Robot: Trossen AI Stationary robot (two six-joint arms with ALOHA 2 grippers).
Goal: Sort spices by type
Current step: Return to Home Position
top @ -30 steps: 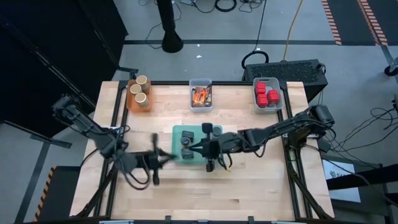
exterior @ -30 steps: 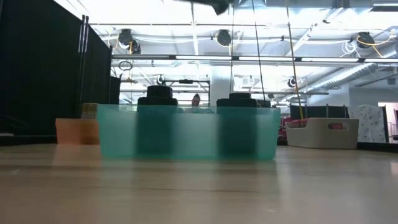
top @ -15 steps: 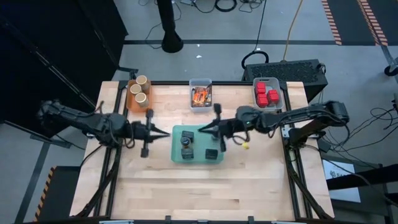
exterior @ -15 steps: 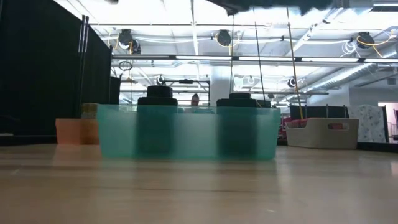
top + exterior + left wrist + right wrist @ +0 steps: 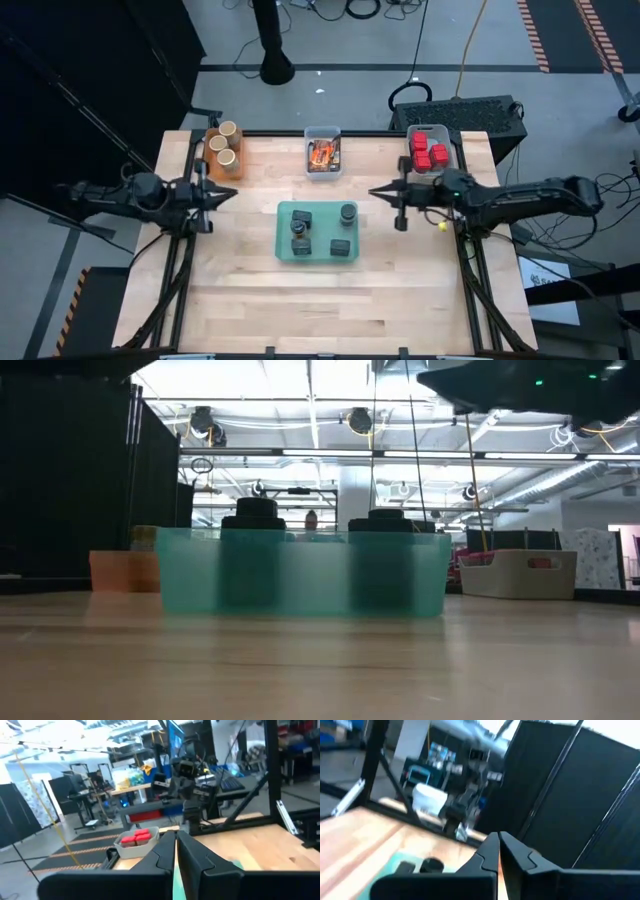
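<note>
- Spices [image 5: 299, 245]: we see every one of them inside a bin, one kind to a bin. We judge the sorting done, with only the arms left to park.
- Table [image 5: 250, 300]: we find no loose spice on its boards, in the high view or the low one.
- Left arm [image 5: 130, 195] and right arm [image 5: 520, 198]: they reach in level over the table's left and right sides, clear of the middle. We judge that nothing blocks their way back.
- Teal bin [image 5: 281, 232]: it sits at the table's centre and holds the dark jars [image 5: 347, 212] and blocks [image 5: 341, 246]. In the low view two lidded jars stand upright behind its wall.
- Pale bin [image 5: 432, 176]: at the back right corner, it holds the red cubes [image 5: 430, 152].
- Orange bin [image 5: 212, 166]: at the back left corner, it holds three tan jars [image 5: 219, 143], all upright.
- Clear bin [image 5: 322, 131]: at the middle of the back edge, it holds the packets [image 5: 322, 154].
- Left gripper [image 5: 228, 194]: its fingers are together on nothing. It is near the orange bin, apart from it, and points toward the centre.
- Right gripper [image 5: 378, 192]: its fingers are likewise together and empty. It is just in front of the pale bin and points toward the centre, well apart from the teal bin.
</note>
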